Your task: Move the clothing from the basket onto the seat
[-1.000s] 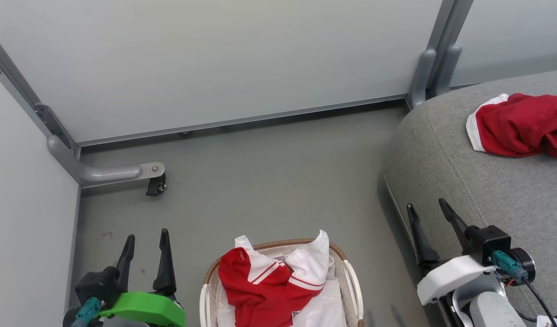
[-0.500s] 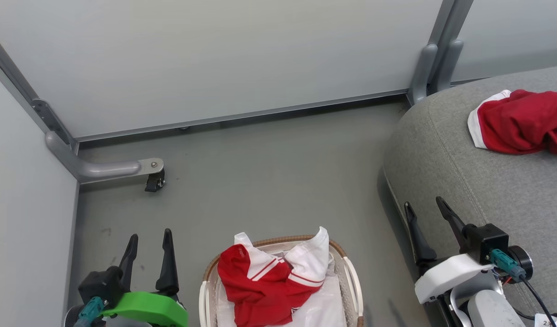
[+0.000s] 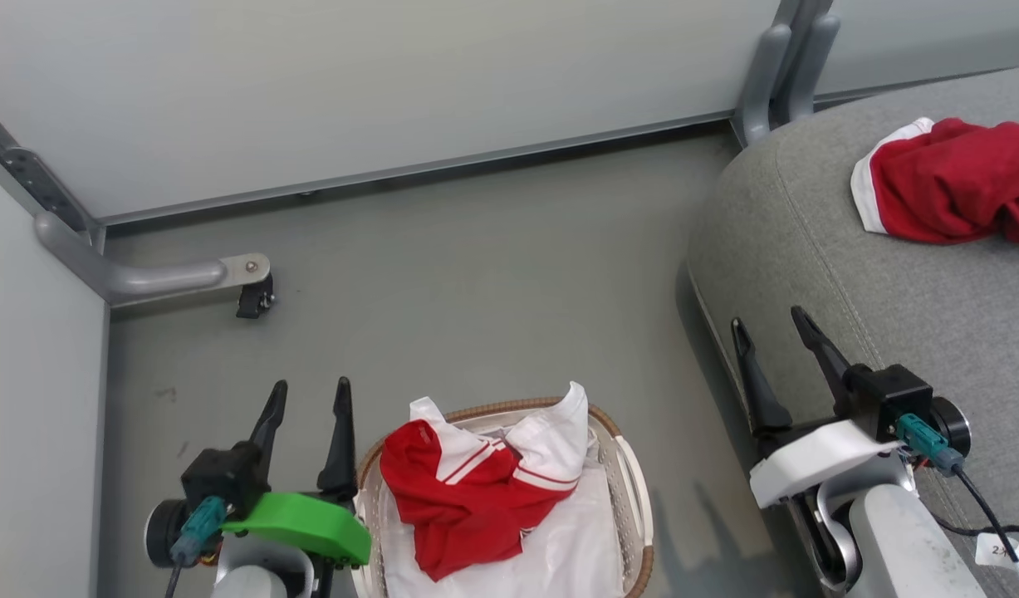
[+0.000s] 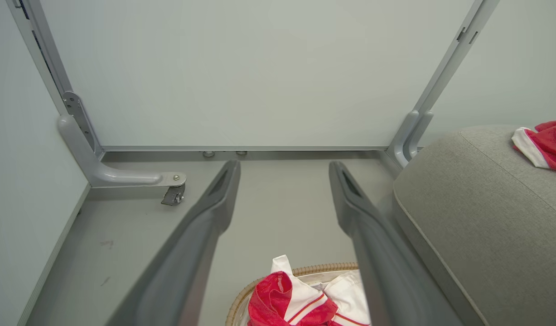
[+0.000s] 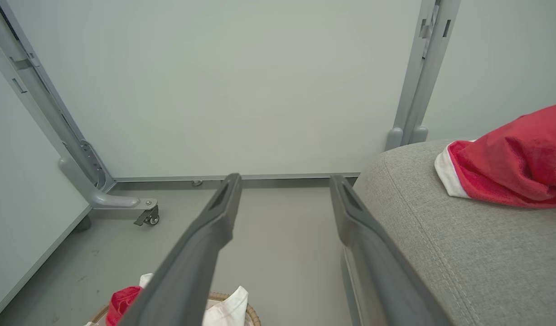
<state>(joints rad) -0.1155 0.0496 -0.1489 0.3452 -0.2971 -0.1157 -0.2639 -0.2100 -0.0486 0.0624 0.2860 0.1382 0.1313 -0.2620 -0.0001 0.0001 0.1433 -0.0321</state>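
A red and white striped piece of clothing lies heaped in the white basket with the tan rim, on a white liner. A second red garment with white trim rests on the grey seat at the right. My left gripper is open and empty, just left of the basket's rim. My right gripper is open and empty at the seat's front edge. The left wrist view looks past the open left gripper at the clothing in the basket. The right wrist view has the open right gripper beside the seat.
Pale partition walls close off the back and left. A grey bracket foot with a black caster stands on the floor at the left. A metal post rises behind the seat. Grey floor lies between basket and wall.
The head camera has tilted, so the whole picture has slid upward. My left gripper has come closer to the basket's left rim. Both grippers stay open and the clothing has not moved.
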